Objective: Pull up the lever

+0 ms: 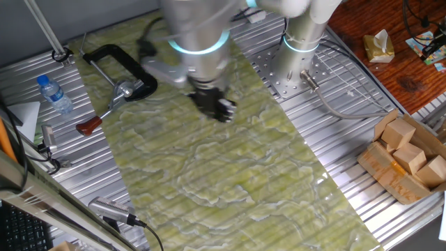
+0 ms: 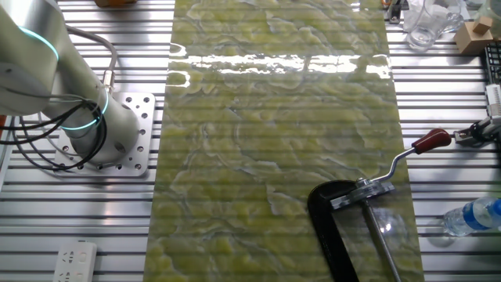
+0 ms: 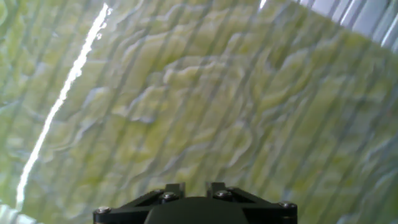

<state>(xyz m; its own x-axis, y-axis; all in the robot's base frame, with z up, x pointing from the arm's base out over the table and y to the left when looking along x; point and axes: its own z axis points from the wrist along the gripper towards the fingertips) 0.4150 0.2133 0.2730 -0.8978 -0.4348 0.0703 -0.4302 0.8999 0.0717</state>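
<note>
The gripper (image 1: pixel 219 106) is hanging over green marbled sheet (image 1: pixel 230 167) — jaws about a third open. Well apart from the jaws, the lever (image 1: pixel 104 113) is lying flat beside its black clamp (image 1: pixel 118 59) — ribbed metal table (image 1: pixel 334 104) beyond.

The green mat (image 1: pixel 230 174) lies open between the claw (image 1: pixel 214 104) and the lever (image 1: pixel 104 115). Beside the lever's red knob (image 1: pixel 89 126) stand a water bottle (image 1: pixel 54 94) and a small metal tool (image 1: pixel 47 136), so room there is narrow. The black clamp (image 1: pixel 118 63) blocks the far side.
</note>
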